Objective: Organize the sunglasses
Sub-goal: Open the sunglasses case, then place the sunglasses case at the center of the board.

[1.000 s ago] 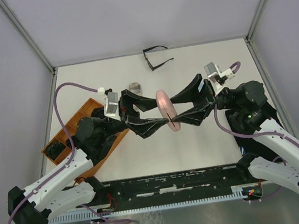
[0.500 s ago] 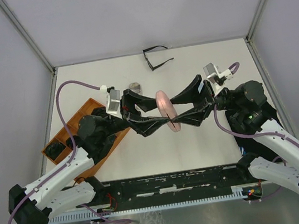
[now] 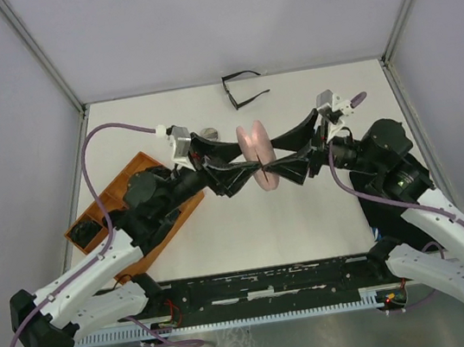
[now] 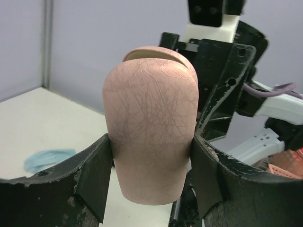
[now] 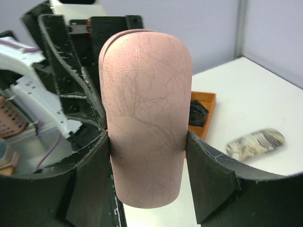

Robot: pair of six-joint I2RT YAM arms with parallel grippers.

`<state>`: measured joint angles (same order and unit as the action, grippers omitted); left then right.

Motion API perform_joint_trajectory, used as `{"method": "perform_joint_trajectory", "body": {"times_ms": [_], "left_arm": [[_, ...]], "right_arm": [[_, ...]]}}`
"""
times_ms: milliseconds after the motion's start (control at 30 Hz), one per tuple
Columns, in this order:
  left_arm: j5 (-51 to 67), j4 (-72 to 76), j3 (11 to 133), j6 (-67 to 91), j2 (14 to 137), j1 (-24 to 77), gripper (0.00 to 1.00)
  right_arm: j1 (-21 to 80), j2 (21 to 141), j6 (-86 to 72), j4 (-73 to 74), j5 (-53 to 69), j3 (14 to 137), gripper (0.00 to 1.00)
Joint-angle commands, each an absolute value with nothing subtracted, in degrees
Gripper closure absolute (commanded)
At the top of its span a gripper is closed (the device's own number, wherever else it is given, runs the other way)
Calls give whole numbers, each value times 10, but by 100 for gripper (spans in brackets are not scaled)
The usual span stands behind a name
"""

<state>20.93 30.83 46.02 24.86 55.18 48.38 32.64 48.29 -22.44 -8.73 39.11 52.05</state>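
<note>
A pink case (image 3: 258, 157) hangs in the air over the middle of the table, pinched from both sides. My left gripper (image 3: 247, 169) is shut on its left end and my right gripper (image 3: 276, 167) on its right end. In the left wrist view the case (image 4: 150, 137) fills the gap between my fingers (image 4: 97, 177), with a narrow seam showing at its top. The right wrist view shows the same grip on the case (image 5: 144, 127). One pair of sunglasses (image 3: 243, 90) with a thin black frame lies unfolded at the table's far edge.
An orange tray (image 3: 122, 198) lies at the left under my left arm, with a dark item (image 3: 88, 232) in its near end. A patterned case (image 5: 255, 142) lies behind the left gripper. A light-blue cloth (image 4: 47, 158) rests on the table. A black pad (image 3: 392, 206) is under my right arm.
Both grippers have moved a little toward the far side and turned, carrying the pink case with them. It now sits higher in the top view and looks broader.
</note>
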Motion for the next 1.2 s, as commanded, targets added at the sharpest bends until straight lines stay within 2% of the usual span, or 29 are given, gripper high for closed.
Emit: {"method": "perform_joint_trajectory", "body": {"times_ms": [0, 167, 233, 333, 400, 467, 500, 600, 733, 867, 1000, 1167], "left_arm": [[83, 244, 495, 200, 555, 488, 91], [-6, 171, 520, 208, 580, 488, 82], [-38, 143, 530, 213, 591, 488, 70], [-44, 135, 532, 221, 599, 488, 40], [-34, 139, 530, 226, 599, 489, 27], [-22, 138, 532, 225, 597, 489, 9], [-18, 135, 532, 224, 594, 489, 6], [-11, 131, 528, 220, 579, 488, 1], [-15, 111, 523, 208, 557, 488, 1], [-76, 77, 503, 196, 526, 488, 1], [-132, 37, 490, 188, 507, 488, 1], [-198, -4, 481, 187, 484, 488, 1]], "right_arm": [[324, 488, -192, 5, 205, 556, 100], [324, 507, -193, 76, 97, 572, 100], [325, 513, -195, 86, 86, 577, 100], [324, 518, -201, 75, 116, 571, 100], [324, 519, -209, 58, 137, 562, 100], [324, 515, -217, 42, 144, 555, 100], [325, 514, -217, 41, 143, 552, 100], [325, 509, -211, 51, 133, 548, 100], [325, 497, -201, 65, 110, 539, 100], [324, 507, -156, 114, 69, 550, 100], [327, 576, -87, 229, -46, 600, 100], [368, 702, -13, 298, -197, 661, 100]]}}
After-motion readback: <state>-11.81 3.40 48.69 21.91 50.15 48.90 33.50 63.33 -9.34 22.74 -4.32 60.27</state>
